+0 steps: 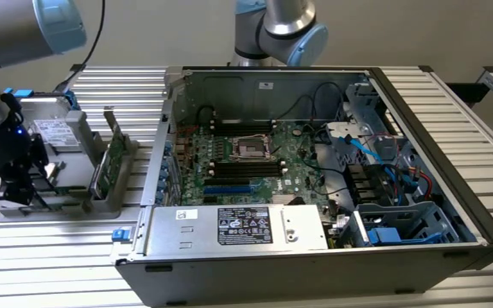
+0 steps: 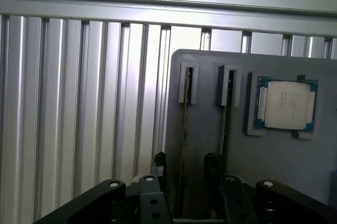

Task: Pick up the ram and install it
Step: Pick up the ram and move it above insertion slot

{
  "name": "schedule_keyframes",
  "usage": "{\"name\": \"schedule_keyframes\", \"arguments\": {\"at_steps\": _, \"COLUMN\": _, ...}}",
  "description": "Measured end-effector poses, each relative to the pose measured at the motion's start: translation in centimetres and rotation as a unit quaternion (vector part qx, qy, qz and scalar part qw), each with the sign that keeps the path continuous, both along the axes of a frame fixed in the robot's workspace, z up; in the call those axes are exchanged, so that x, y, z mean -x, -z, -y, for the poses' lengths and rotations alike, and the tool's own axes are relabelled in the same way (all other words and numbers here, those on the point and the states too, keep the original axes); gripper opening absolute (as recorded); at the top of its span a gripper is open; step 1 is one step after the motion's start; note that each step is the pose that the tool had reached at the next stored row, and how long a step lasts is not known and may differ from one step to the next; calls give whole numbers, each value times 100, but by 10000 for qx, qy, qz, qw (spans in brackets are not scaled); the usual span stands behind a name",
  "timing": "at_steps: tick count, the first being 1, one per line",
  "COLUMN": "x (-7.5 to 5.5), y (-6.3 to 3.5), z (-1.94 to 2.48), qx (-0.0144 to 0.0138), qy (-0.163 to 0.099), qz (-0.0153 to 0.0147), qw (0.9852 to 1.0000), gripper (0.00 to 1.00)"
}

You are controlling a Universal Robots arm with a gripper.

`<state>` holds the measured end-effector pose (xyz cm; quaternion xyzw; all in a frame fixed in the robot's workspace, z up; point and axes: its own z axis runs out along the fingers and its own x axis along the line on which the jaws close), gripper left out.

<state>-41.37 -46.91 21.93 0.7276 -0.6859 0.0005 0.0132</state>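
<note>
In the wrist view a grey holder [image 2: 210, 77] carries two thin boards standing on edge in slots. The ram [image 2: 184, 140] is the edge-on stick in the slot farther from the silver processor. My gripper [image 2: 184, 165] is open and hangs just above it, with one dark fingertip [image 2: 159, 163] on each side of the stick and a gap to both. The second board [image 2: 225, 129] stands in the neighbouring slot. In the exterior view my gripper [image 1: 11, 189] is low over the holder [image 1: 58, 208] at the exterior view's left, beside the open computer case [image 1: 315, 256].
A square silver processor [image 2: 287, 104] lies in a recess of the holder. A green board [image 1: 110, 160] stands upright in the holder near the case. The motherboard [image 1: 246, 163] lies inside the case, with a power supply [image 1: 238, 228] at its front. Ribbed aluminium table [image 1: 67, 269] lies all around.
</note>
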Motion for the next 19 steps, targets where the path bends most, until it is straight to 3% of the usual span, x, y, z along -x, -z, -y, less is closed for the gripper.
{"name": "schedule_keyframes", "arguments": {"at_steps": 13, "x": -48, "y": 237, "z": 8, "qx": 0, "qy": -39, "qz": 0, "qw": 10000, "gripper": 42}}
{"name": "schedule_keyframes", "arguments": {"at_steps": 19, "x": -48, "y": 246, "z": 8, "qx": 0, "qy": -39, "qz": 0, "qw": 10000, "gripper": 42}}
